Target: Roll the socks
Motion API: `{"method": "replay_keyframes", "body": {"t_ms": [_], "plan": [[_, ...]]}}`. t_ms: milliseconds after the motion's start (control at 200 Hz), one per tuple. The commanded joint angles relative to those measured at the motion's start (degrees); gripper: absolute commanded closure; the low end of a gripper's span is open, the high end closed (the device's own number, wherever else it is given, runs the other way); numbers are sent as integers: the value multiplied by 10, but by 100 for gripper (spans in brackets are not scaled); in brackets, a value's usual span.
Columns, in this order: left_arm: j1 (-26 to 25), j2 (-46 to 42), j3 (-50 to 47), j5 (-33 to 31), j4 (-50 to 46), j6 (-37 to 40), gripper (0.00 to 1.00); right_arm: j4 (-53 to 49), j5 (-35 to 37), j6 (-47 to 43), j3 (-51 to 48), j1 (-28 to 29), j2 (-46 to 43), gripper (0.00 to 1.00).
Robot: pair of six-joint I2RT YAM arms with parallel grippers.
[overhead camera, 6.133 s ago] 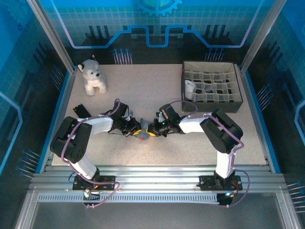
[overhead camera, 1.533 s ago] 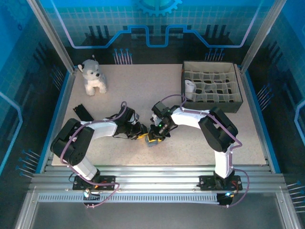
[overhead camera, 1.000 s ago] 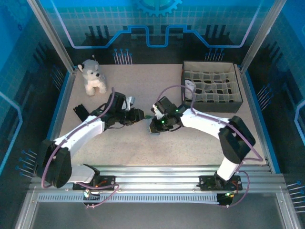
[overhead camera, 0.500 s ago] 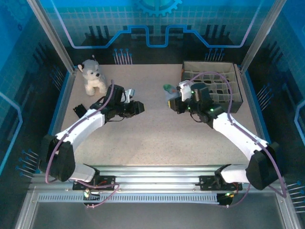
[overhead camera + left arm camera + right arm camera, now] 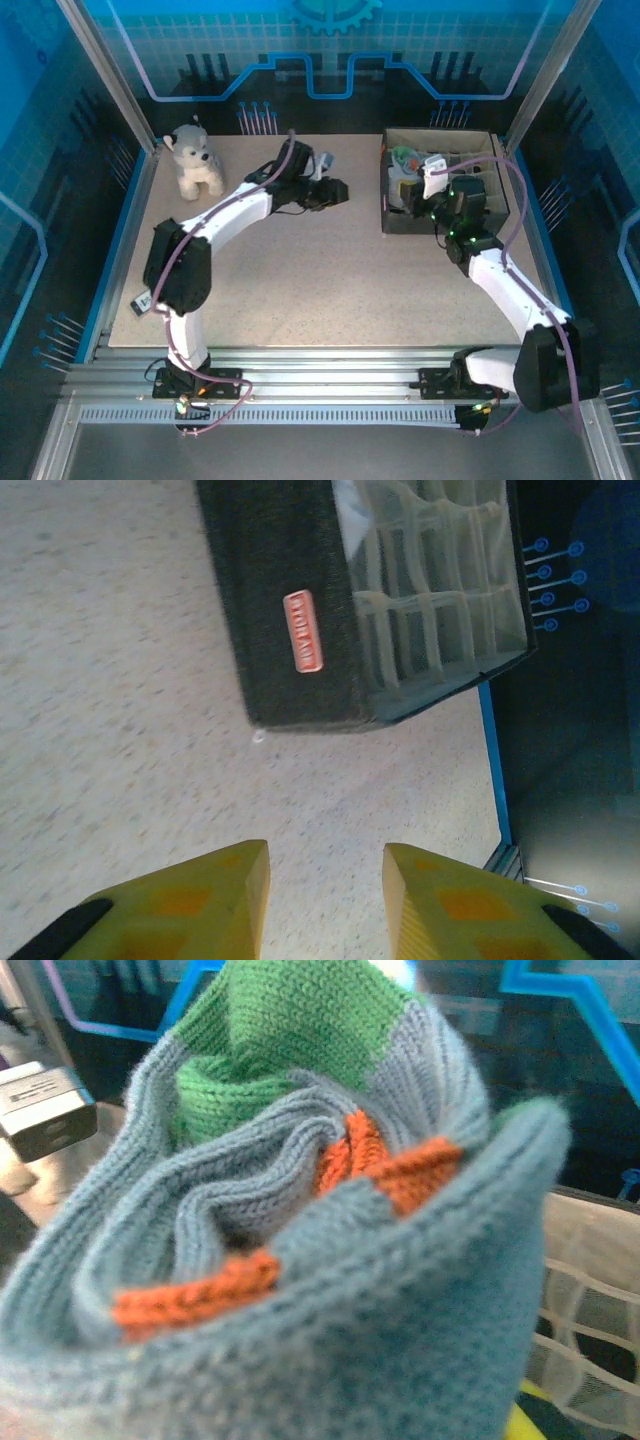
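This is a robotics lab test cell. 2 white-and-black robot arms [image 5: 235,212] are bolted to grooved aluminium rails [image 5: 330,385] at the near edge of a speckled beige counter [image 5: 300,280]. Slanted metal posts [image 5: 105,70] and translucent blue panels [image 5: 330,45] printed with grid, circuit-line and gear graphics enclose it.

- Right wrist view: the rolled sock [image 5: 300,1220] is blurred along its near fold at 6 o'clock and cropped at 6 and 9 o'clock.
- Left wrist view: the divided box [image 5: 270,580] is cropped at 12 o'clock, and the left gripper's fingers [image 5: 200,910] at 6 o'clock.
- Top view: the right gripper [image 5: 415,172] is too small to read its jaws.
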Motion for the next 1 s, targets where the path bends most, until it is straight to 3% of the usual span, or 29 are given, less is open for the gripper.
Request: {"method": "replay_keyframes", "body": {"t_ms": [0, 395, 700, 996], "plan": [[-23, 62, 88, -7, -50, 12, 64, 70, 4, 12, 17, -41, 43, 100], [-67, 326, 463, -21, -208, -2, 60, 85, -42, 62, 106, -120, 207, 100], [-68, 362, 476, -34, -201, 0, 60, 86, -54, 65, 152, -145, 297, 100], [-68, 370, 470, -40, -194, -1, 66, 75, -68, 91, 195, -156, 364, 100]]}}
